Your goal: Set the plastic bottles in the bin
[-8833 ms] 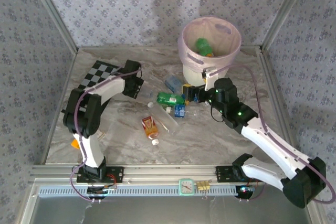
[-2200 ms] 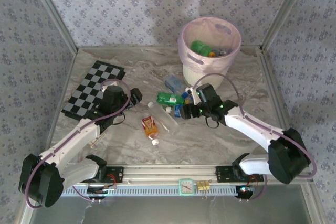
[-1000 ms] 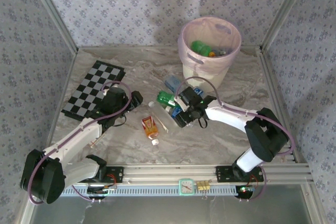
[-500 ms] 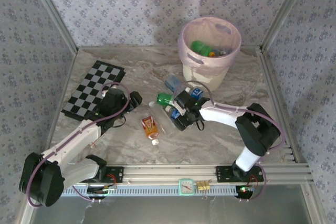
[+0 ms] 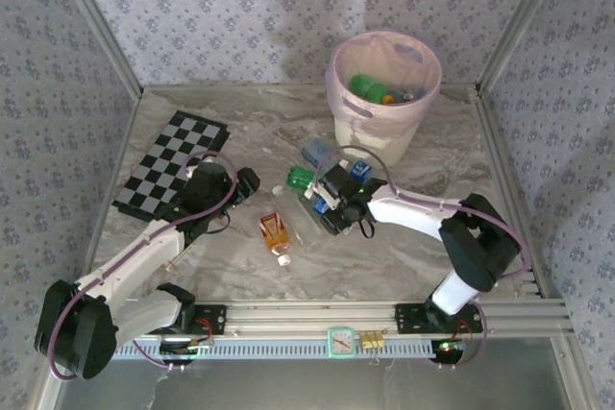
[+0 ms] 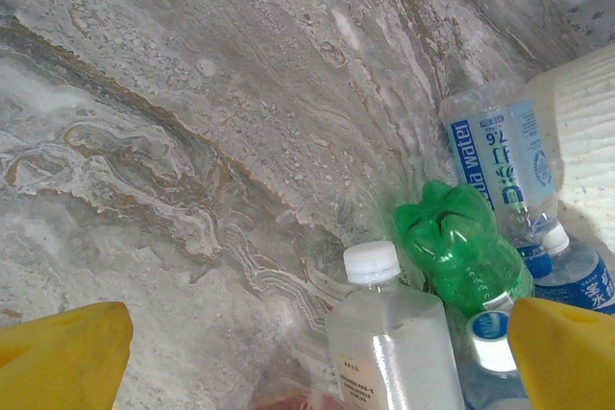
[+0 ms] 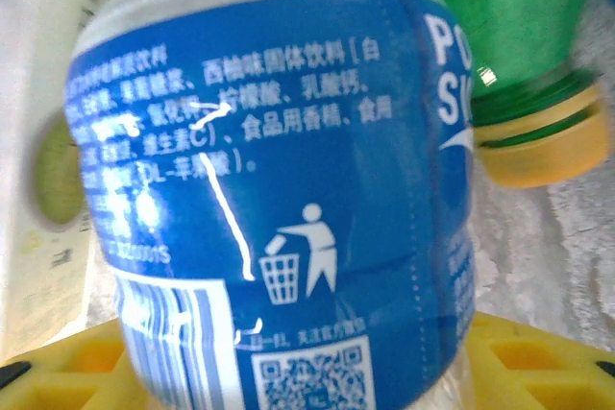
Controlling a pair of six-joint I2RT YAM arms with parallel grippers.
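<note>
Several plastic bottles lie in a cluster [image 5: 312, 189] in the middle of the table. My right gripper [image 5: 330, 203] is in that cluster, its yellow fingers [image 7: 538, 362] shut on a clear blue-labelled bottle [image 7: 279, 189]. A green bottle with a yellow cap [image 7: 519, 45] lies just beyond it. My left gripper [image 5: 246, 180] stands open left of the cluster, facing a clear white-capped bottle [image 6: 394, 333], a green bottle [image 6: 461, 247] and a blue-labelled water bottle [image 6: 500, 160]. An orange-red bottle [image 5: 275, 230] lies nearer the front. The bin [image 5: 338, 93] stands at the back with bottles inside.
A black-and-white checkered board [image 5: 168, 165] lies at the back left, behind the left arm. Patterned walls and metal posts close in the table on three sides. The bin's white wall [image 6: 586, 132] stands just behind the bottle cluster.
The right gripper has pushed a little further left into the cluster and its jaws have narrowed onto the blue-labelled bottle. The left arm has moved and risen, and its gripper has opened.
</note>
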